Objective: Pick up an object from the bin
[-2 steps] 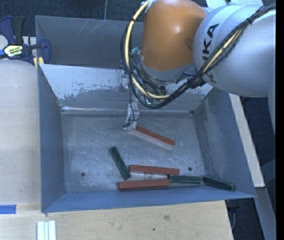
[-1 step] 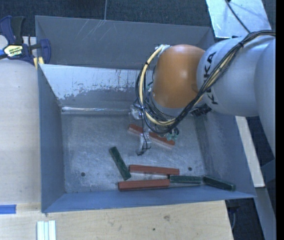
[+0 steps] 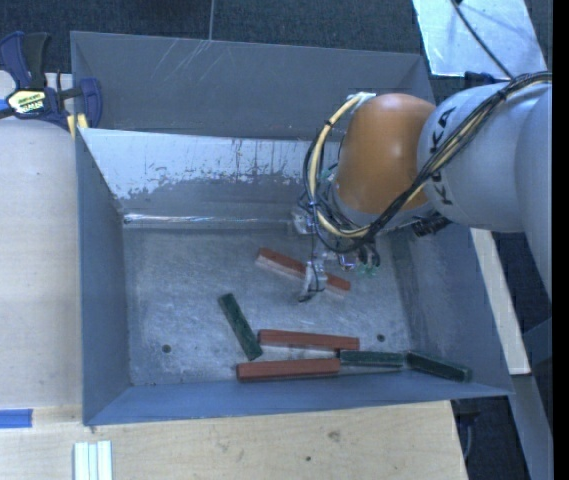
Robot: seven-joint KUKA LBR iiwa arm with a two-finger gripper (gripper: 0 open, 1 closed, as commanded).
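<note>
My claw [image 3: 312,286] down on a reddish-brown stick [image 3: 278,263], grip I cannot tell, dark green stick [image 3: 239,326] lower left of it, more sticks [image 3: 307,341] below.

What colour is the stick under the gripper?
Reddish brown; the stick lies mid-bin under the gripper, clearest in the camera view.

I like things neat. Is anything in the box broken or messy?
Nothing looks broken or spilled. The sticks just lie crooked: one red-brown stick sits alone mid-bin under the gripper, and the other sticks crowd the front wall. The bin's back wall is scratched.
</note>
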